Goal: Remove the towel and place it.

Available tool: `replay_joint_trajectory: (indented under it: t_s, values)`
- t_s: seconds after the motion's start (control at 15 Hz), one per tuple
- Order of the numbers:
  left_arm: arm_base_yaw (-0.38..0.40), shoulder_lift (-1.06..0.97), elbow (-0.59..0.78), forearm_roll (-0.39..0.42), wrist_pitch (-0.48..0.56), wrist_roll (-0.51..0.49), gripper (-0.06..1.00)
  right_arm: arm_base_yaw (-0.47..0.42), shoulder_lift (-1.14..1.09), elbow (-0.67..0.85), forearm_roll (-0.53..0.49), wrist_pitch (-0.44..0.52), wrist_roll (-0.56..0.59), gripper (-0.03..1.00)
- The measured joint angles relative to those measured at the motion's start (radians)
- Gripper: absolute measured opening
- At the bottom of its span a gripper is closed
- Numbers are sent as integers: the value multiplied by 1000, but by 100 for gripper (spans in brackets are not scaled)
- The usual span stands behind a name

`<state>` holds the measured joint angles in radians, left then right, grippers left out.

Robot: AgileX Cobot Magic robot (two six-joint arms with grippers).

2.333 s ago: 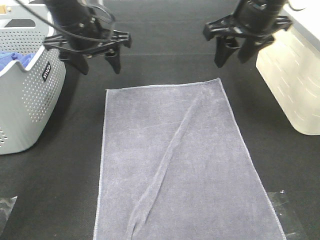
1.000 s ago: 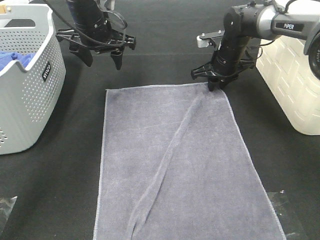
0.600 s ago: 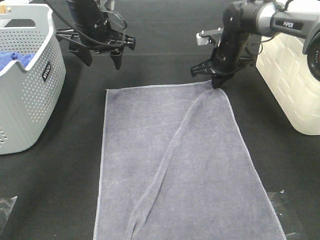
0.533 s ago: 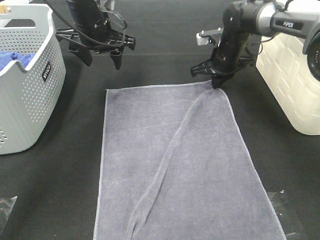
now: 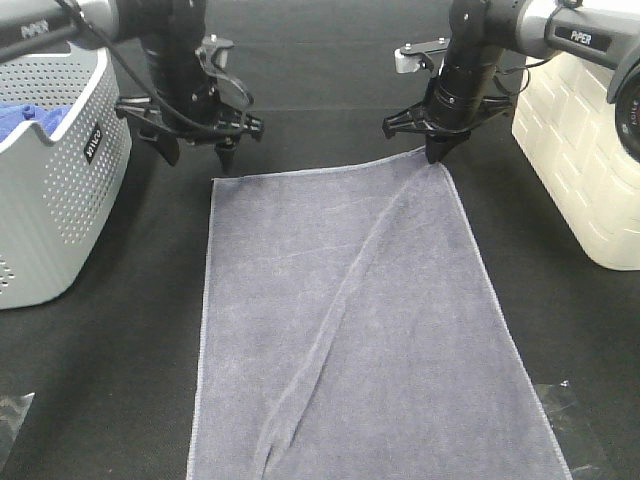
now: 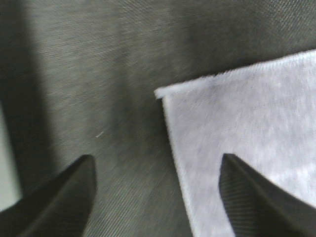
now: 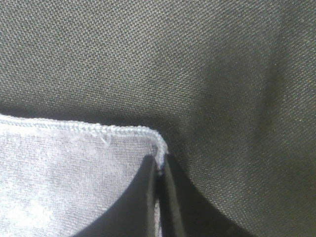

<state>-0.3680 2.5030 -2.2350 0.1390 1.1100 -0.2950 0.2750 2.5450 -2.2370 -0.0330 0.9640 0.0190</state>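
Exterior high view, read from the near edge (6 o'clock) to the far edge (12 o'clock). The towel (image 5: 420, 330), greyish-purple with a stitched hem, lies spread flat on the black table (image 5: 110, 380). It fills the centre from 6 o'clock, where its near edge is cut off by the frame, up towards 12 o'clock. A raised crease (image 5: 322, 340) runs diagonally across it from 6 o'clock to its far corner at 1 o'clock. Patches of transparent film (image 5: 14, 412) lie on the table at 7 and 5 o'clock, beside the towel and apart from it.

At 9 to 10 o'clock stands a grey perforated basket (image 5: 50, 200) containing a blue cloth (image 5: 20, 118). At 2 to 3 o'clock stands a cream basket (image 5: 585, 150). Neither touches the towel.

At 11 o'clock the left gripper (image 5: 197, 158) points down over the towel's far left corner with its jaws spread wide and nothing between them. In the left wrist view, the towel (image 6: 247, 128) corner lies between the two fingers (image 6: 64, 197), flat on the table.

At 1 o'clock the right gripper (image 5: 436, 152) has its jaws pressed together on the towel's far right corner. In the right wrist view, the hem corner (image 7: 155, 140) enters the closed fingers (image 7: 143, 202). Whether this corner is clear of the table cannot be told.
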Motion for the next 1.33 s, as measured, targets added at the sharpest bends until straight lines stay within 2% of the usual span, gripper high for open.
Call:
replay_joint_trajectory:
  t_s: [0.4, 0.73, 0.8, 0.87, 0.93, 1.07, 1.13, 1.33]
  values:
    - [0, 87, 0, -19, -51, -4, 61, 0, 0, 0, 0, 0, 0, 0]
    - [0, 101, -4, -34, -91, -4, 49, 0, 0, 0, 0, 0, 0, 0]
    - [0, 104, -7, -43, -91, -4, 45, 0, 0, 0, 0, 0, 0, 0]
    - [0, 105, -8, -57, -94, -4, 35, 0, 0, 0, 0, 0, 0, 0]
    - [0, 105, -8, -57, -94, -4, 35, 0, 0, 0, 0, 0, 0, 0]
    - [-2, 105, -8, -66, -104, -4, 11, 0, 0, 0, 0, 0, 0, 0]
    - [-3, 105, -8, -50, -109, -4, 3, 0, 0, 0, 0, 0, 0, 0]
    - [-5, 105, -8, 37, -119, -4, 1, 0, 0, 0, -3, 0, 0, 0]
